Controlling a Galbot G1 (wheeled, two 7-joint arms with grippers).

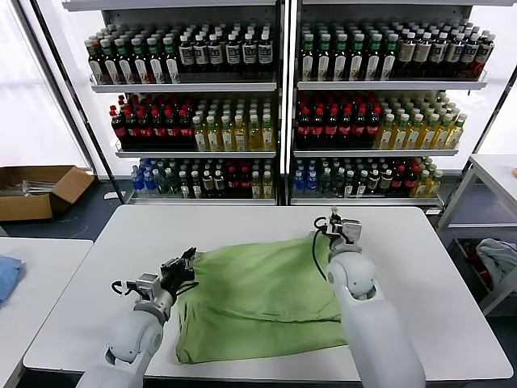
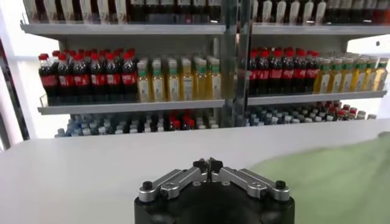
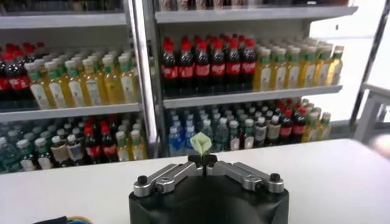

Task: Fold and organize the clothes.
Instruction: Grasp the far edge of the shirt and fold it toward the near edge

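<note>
One light green shirt lies spread and partly folded on the white table. My right gripper is at the shirt's far right corner. In the right wrist view it is shut on a small pinch of green fabric that sticks up between the tips. My left gripper sits at the shirt's far left corner, holding the cloth. The left wrist view shows it shut, and the rest of the green shirt lies off to one side.
Tall shelves of bottles stand behind the table. A cardboard box sits on the floor at the left. A second table at the left carries a blue cloth. A pale garment lies at the right.
</note>
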